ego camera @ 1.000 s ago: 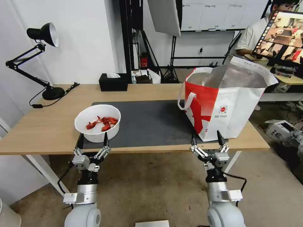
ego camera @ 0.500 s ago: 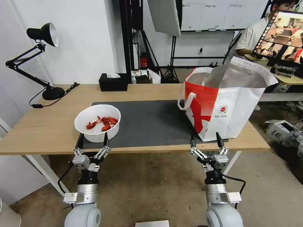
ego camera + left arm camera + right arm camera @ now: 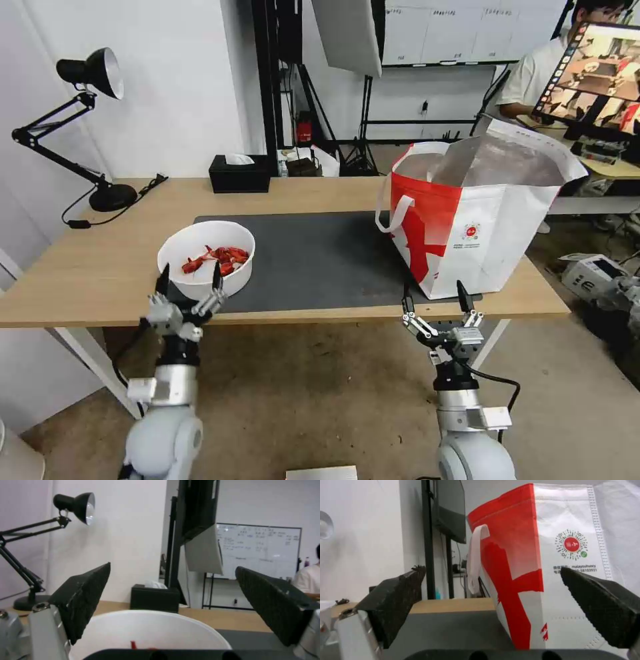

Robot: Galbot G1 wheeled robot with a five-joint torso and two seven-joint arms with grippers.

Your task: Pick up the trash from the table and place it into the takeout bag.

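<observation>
left tool (image 3: 189, 280) is spread wide right at the near rim of the white bowl of red crayfish shells (image 3: 207, 257), fingers higher than the rim, not touching afaict; bowl sits half on the dark grey mat (image 3: 320, 257), left end; right tool (image 3: 433, 300) also wide open, hanging above the tabletop (image 3: 100, 267) edge in front of the white-and-red takeout bag (image 3: 467, 227), which stands upright w/ its foil mouth open on the mat's right end; black tissue box (image 3: 239, 173) at the back edge, black desk lamp (image 3: 87, 73) far left, whiteboard (image 3: 258, 550) in the room behind.
</observation>
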